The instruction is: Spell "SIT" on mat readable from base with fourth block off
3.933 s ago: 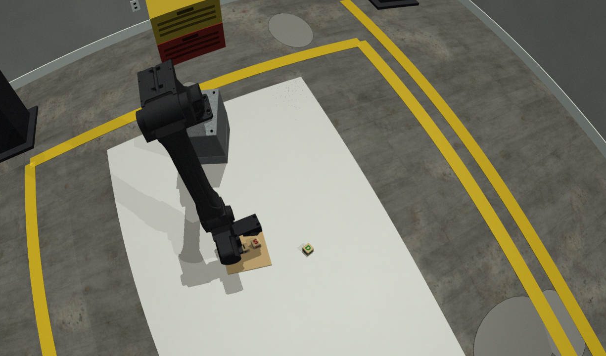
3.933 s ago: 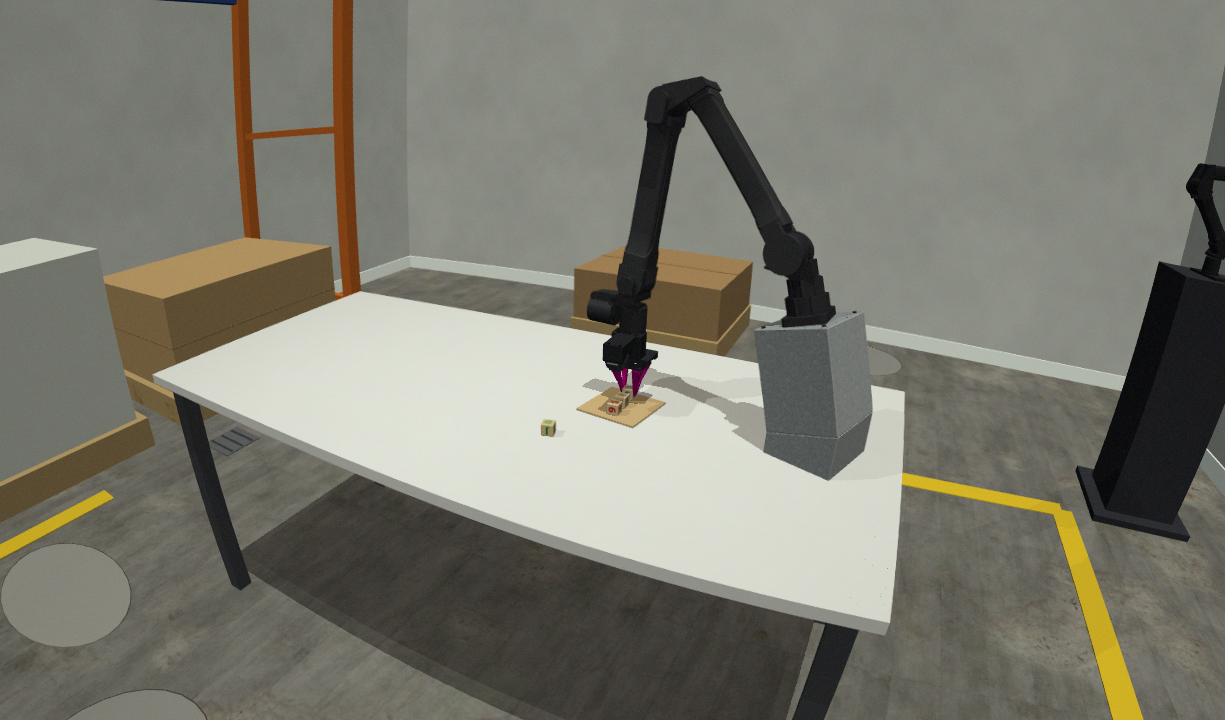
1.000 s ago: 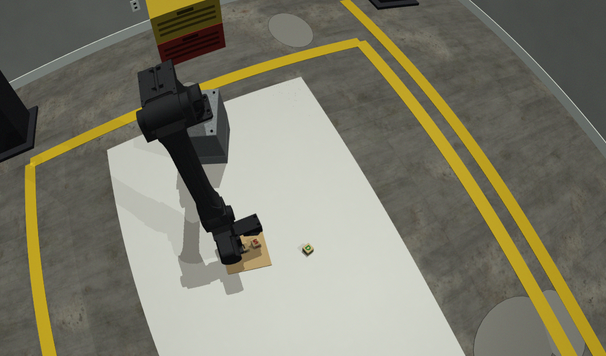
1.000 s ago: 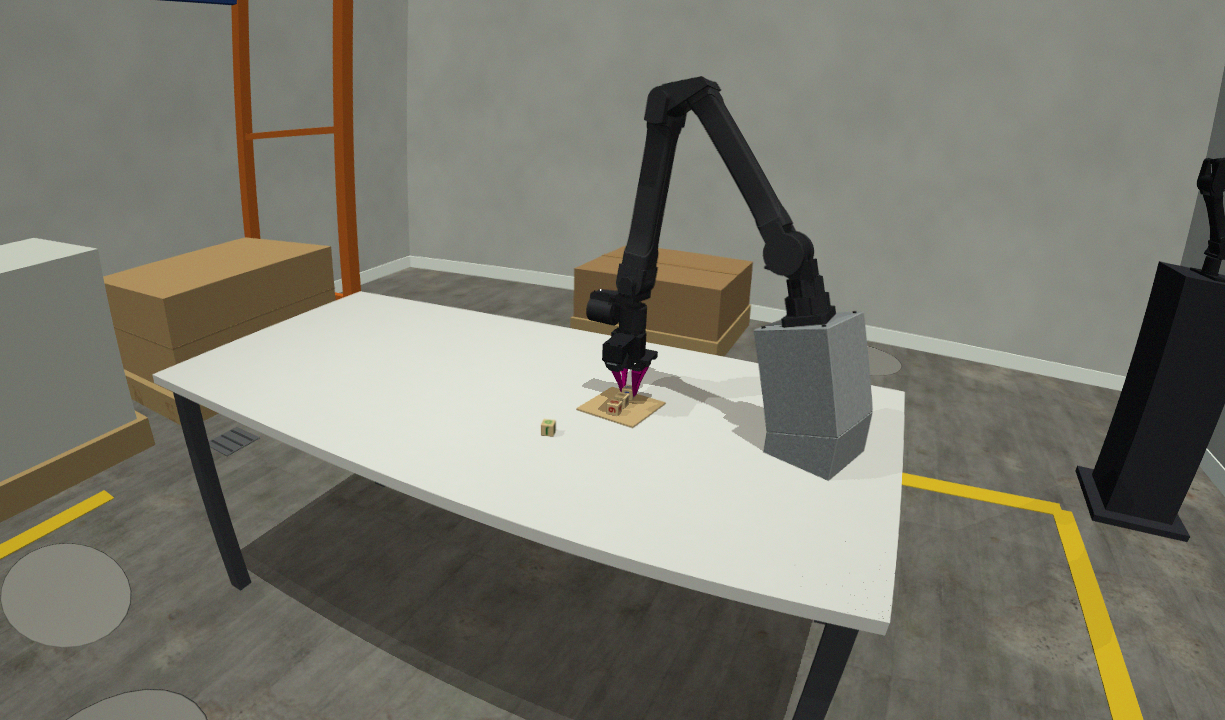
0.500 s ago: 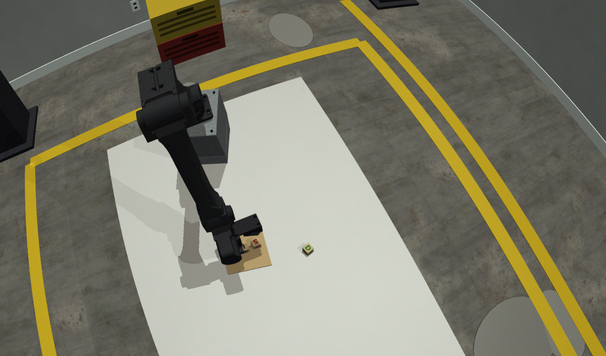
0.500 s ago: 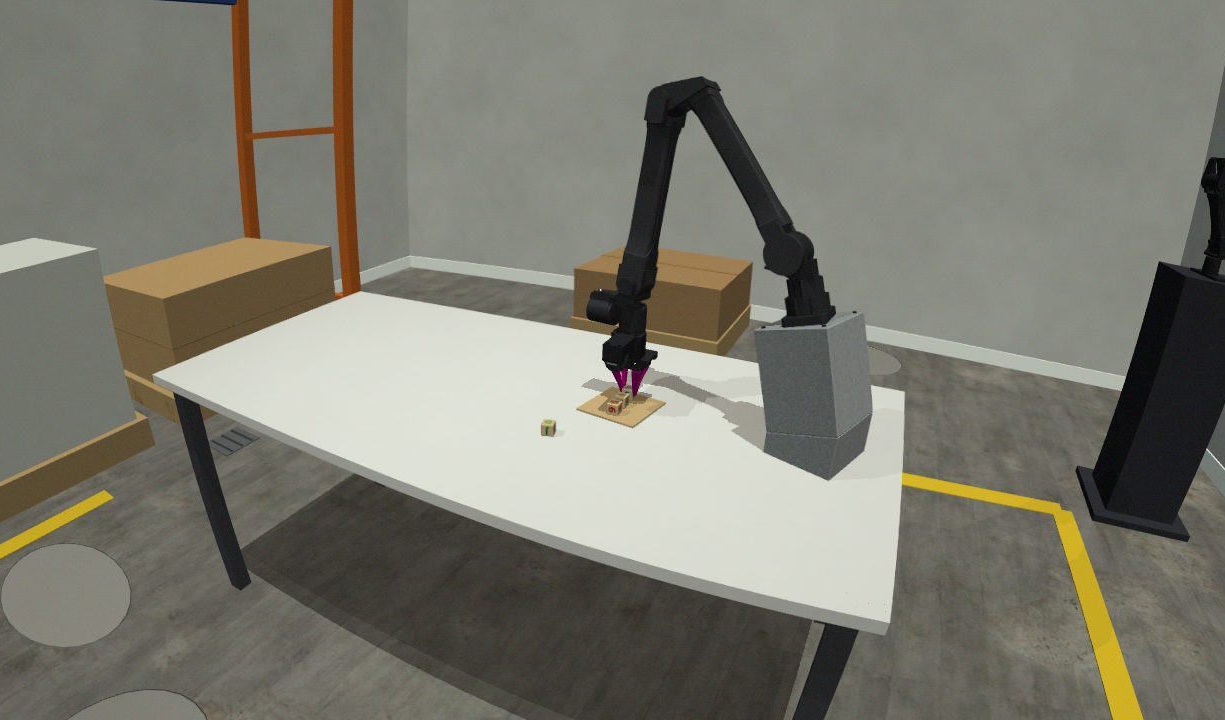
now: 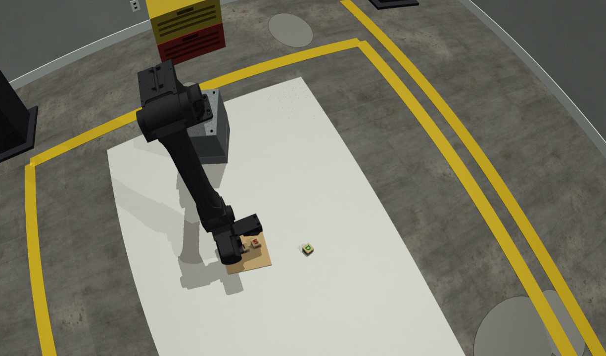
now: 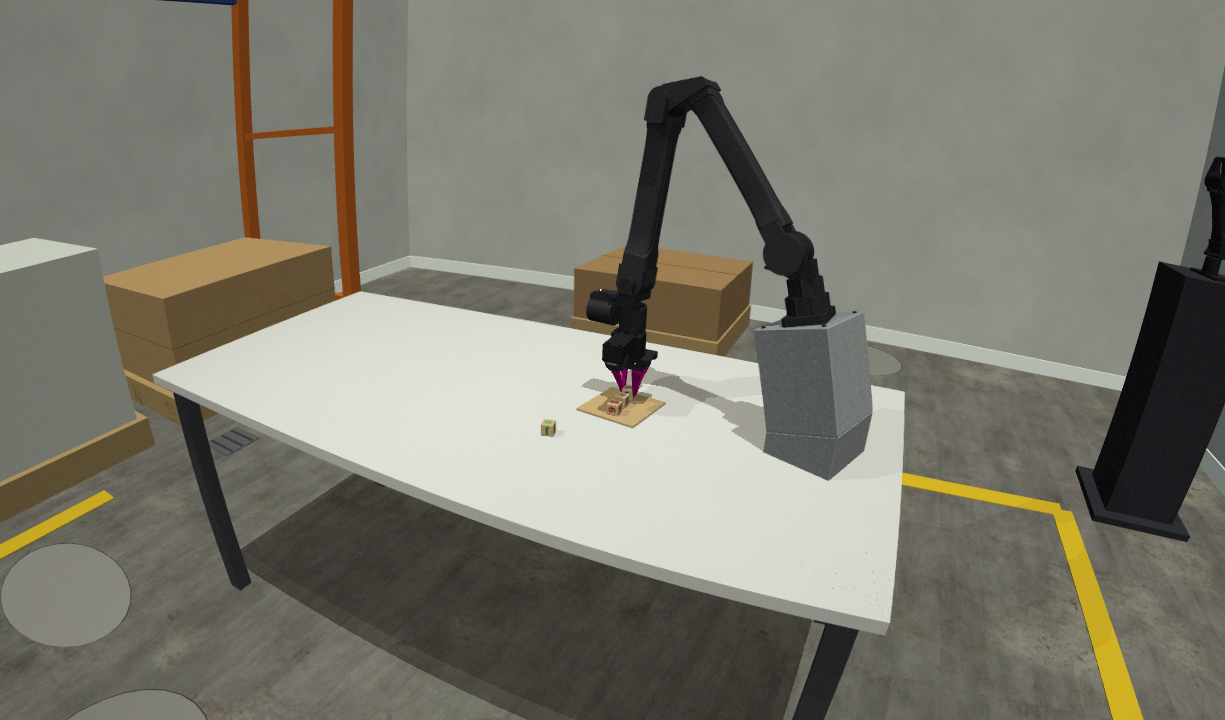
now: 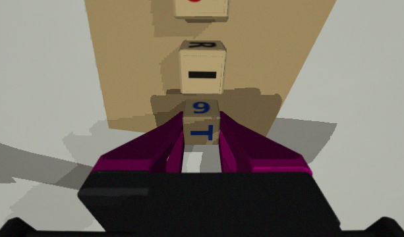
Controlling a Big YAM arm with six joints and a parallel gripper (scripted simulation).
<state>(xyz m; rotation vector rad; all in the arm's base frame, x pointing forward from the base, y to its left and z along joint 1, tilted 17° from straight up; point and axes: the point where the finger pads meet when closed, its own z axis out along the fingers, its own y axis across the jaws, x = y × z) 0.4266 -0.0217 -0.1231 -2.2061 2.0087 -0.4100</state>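
Magenta-fingered pincer [image 9: 202,131] pinching small wooden T block [image 9: 202,130] on tan square mat [image 9: 254,49]; already down beside I block [image 9: 202,70], now release gently.

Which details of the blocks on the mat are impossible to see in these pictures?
- T block: top view, hidden under the arm.
- Far block: wrist view, its red letter is cut by the upper edge.
- Exterior view: letters on the mat too small.
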